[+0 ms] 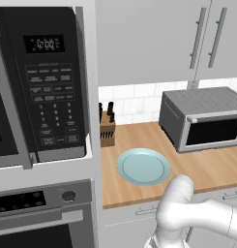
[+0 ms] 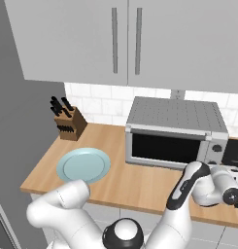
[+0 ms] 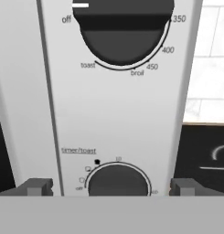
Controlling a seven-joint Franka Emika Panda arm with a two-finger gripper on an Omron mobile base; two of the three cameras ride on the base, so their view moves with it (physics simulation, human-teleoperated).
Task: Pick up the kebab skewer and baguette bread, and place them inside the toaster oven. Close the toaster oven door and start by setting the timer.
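The toaster oven [image 1: 199, 116] [image 2: 175, 129] stands on the wooden counter with its door [image 1: 214, 131] [image 2: 164, 148] closed against the front. My gripper [image 3: 111, 186] [image 2: 223, 171] is open right in front of the control panel at the oven's right end. Its fingertips [image 3: 35, 186] stand on either side of the timer knob [image 3: 117, 180] and clear of it. The temperature knob [image 3: 122, 27] is above, with its mark toward off. The kebab skewer and baguette bread are hidden; the door's dark glass shows nothing inside.
A pale blue plate [image 1: 143, 166] [image 2: 83, 165] lies bare on the counter left of the oven. A knife block [image 1: 107, 127] [image 2: 69, 124] stands by the wall. The black microwave [image 1: 42, 82] and built-in oven [image 1: 37, 213] are at far left, with a dark cooktop [image 2: 234, 151] at right.
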